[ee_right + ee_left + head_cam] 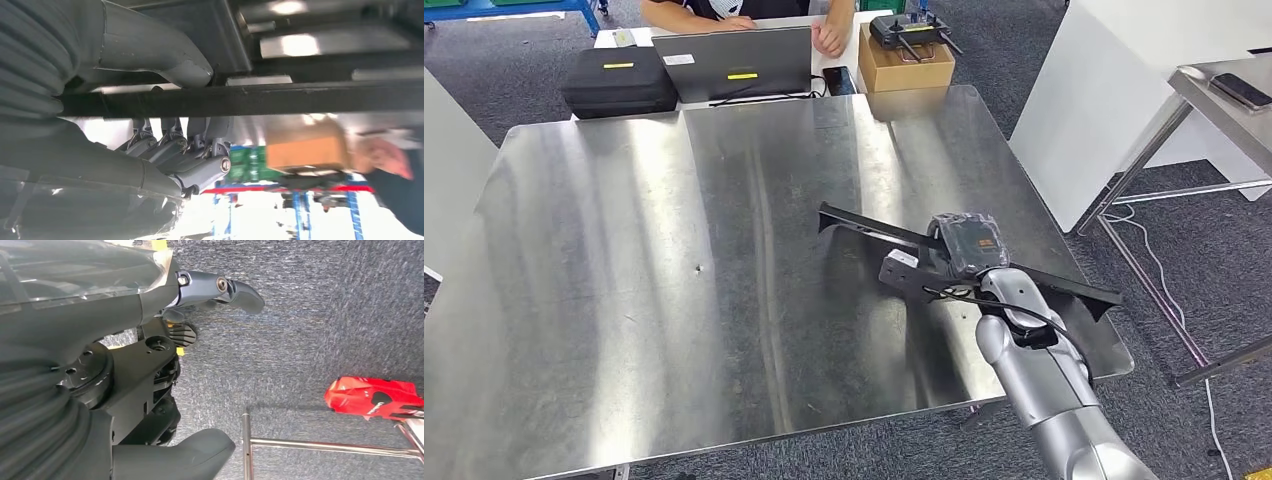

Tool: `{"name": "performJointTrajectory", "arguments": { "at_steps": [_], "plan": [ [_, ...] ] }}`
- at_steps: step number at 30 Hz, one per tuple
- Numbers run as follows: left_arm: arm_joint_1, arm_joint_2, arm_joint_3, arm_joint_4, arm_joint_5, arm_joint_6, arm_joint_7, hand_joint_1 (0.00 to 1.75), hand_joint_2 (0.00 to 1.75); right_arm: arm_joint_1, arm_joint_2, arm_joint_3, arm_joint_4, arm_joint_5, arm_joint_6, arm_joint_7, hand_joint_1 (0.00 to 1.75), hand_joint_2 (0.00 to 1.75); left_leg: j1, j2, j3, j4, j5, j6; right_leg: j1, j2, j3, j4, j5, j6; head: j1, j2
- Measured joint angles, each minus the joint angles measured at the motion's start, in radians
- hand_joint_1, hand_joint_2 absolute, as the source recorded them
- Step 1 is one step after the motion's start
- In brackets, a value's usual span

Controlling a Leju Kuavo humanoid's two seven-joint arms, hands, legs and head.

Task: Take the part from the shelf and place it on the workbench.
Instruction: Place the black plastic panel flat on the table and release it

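The part (1064, 285) is a long black bar with downturned ends, lying slantwise over the right front of the steel workbench (674, 300). Its near end reaches past the bench's right edge. My right hand (944, 262) grips it around the middle. In the right wrist view the thumb (150, 50) lies on one side of the bar (300, 97) and the fingers (190, 155) curl on the other. Whether the bar touches the benchtop I cannot tell. My left hand (150, 370) hangs over the carpet, fingers apart, holding nothing.
Beyond the bench's far edge are a black case (617, 80), a laptop (734, 62), a phone (838, 80) and a cardboard box (906, 62) carrying a controller, with a person (724, 12) seated there. A second metal table (1224, 95) stands right. A red bag (372, 397) lies on the floor.
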Motion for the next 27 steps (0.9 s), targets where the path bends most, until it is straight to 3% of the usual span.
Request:
{"name": "performJointTrajectory", "arguments": {
  "at_steps": [4,9,13,27],
  "plan": [
    [0.000,-0.002,0.004,0.000,0.000,0.001,-0.003,0.00,1.75,0.018,0.015,0.011,-0.046,-0.046,0.006,-0.022,0.00,0.00,0.000,0.000,0.000,0.000,0.000,0.000,0.000,0.000,0.000,0.001,0.000,0.000,0.000,0.000],
    [0.000,-0.003,0.007,0.000,-0.001,0.006,0.011,0.00,1.75,0.020,0.020,0.039,-0.071,-0.072,0.015,-0.021,0.00,0.00,0.000,0.000,0.000,0.000,0.000,0.000,0.000,0.001,0.000,0.001,0.000,0.000,0.000,0.000],
    [0.001,-0.004,0.007,0.000,-0.006,0.003,0.018,0.00,0.00,0.020,0.019,0.055,-0.071,-0.087,0.015,-0.017,0.00,0.00,0.000,0.000,0.001,0.000,0.000,0.000,0.000,0.001,0.000,0.001,0.000,0.000,0.000,0.000],
    [0.001,-0.003,0.009,0.000,-0.005,-0.002,0.029,0.00,0.00,0.020,0.003,0.074,-0.071,-0.087,0.014,-0.002,0.00,0.00,0.000,0.001,0.003,0.000,0.000,0.000,0.000,0.001,0.002,0.001,0.000,0.000,0.000,0.000]
  ]
}}
